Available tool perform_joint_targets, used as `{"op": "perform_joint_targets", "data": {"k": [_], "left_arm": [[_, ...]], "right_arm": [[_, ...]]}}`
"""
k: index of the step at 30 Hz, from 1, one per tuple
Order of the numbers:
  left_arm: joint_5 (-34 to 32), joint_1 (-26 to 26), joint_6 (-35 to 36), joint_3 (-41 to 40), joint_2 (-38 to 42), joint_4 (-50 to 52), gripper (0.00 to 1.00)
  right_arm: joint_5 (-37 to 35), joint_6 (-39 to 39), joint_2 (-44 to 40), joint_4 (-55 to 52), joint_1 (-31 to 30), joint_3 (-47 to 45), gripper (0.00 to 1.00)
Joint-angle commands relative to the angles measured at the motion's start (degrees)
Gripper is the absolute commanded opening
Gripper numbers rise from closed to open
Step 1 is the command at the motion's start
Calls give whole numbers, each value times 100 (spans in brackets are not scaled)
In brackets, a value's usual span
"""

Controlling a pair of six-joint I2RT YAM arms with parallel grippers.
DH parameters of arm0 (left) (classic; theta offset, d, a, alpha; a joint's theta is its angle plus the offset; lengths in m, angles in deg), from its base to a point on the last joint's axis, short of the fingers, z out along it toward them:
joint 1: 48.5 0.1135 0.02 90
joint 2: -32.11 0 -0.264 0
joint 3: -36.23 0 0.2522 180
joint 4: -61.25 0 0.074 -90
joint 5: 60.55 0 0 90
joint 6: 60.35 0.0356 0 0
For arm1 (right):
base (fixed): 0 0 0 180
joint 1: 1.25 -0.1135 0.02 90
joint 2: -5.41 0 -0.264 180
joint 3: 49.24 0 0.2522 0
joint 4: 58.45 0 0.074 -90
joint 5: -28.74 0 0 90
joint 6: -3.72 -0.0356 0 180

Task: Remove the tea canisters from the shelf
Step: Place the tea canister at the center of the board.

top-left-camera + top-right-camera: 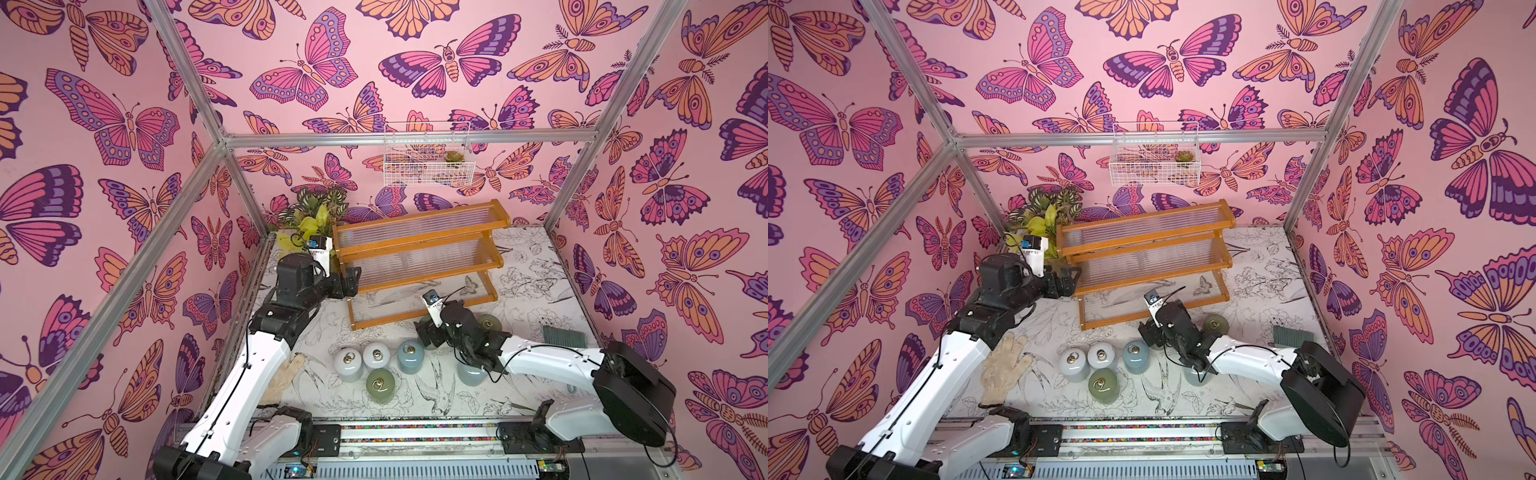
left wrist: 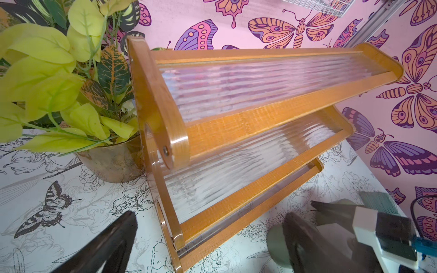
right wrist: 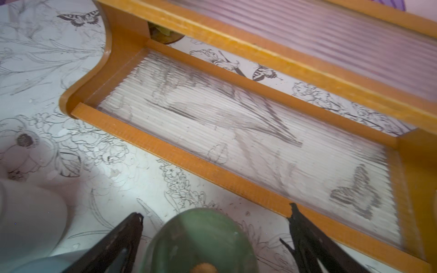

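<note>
The shelf [image 1: 419, 266] [image 1: 1150, 266] stands at the back with all three ribbed tiers bare in both top views. On the table in front are two white tea canisters [image 1: 348, 362] [image 1: 376, 355], a pale blue one [image 1: 410, 353] and a sage green one [image 1: 380, 384]. Another green canister [image 1: 489, 322] and a pale blue one [image 1: 471, 372] show beside my right arm. My right gripper [image 1: 426, 332] [image 3: 215, 212] is open, straddling a green canister [image 3: 198, 243] with a gap on each side. My left gripper [image 1: 353, 282] [image 2: 210, 217] is open and empty at the shelf's left end [image 2: 170, 212].
A leafy plant in a gold pot [image 1: 311, 216] [image 2: 111, 163] stands just left of the shelf. A cream work glove [image 1: 1003, 368] lies under my left arm. A grey-green brush [image 1: 563, 336] is at the right edge, and a white wire basket [image 1: 428, 156] hangs on the back wall.
</note>
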Motion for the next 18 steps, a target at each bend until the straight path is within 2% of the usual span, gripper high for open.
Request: {"op": "perform_joint_targets", "data": {"k": [1, 6, 12, 15, 18], "left_arm": [[-340, 26, 71, 247, 159, 364, 99], [-1558, 33, -346, 775, 71, 1477, 99], [-3003, 98, -1337, 1078, 96, 2757, 99], [-3349, 222, -1752, 921, 162, 3143, 99], [-3299, 588, -2099, 492, 216, 3272, 99]], "right_arm": [[-780, -52, -495, -437, 449, 320, 99], [-1178, -449, -1060, -1504, 1679, 555, 99], [-1350, -765, -1506, -1981, 3087, 465, 99], [-1247, -873, -1513, -2167, 3601, 495, 99], [-1272, -762, -1378, -2223, 4011, 476, 99]]}}
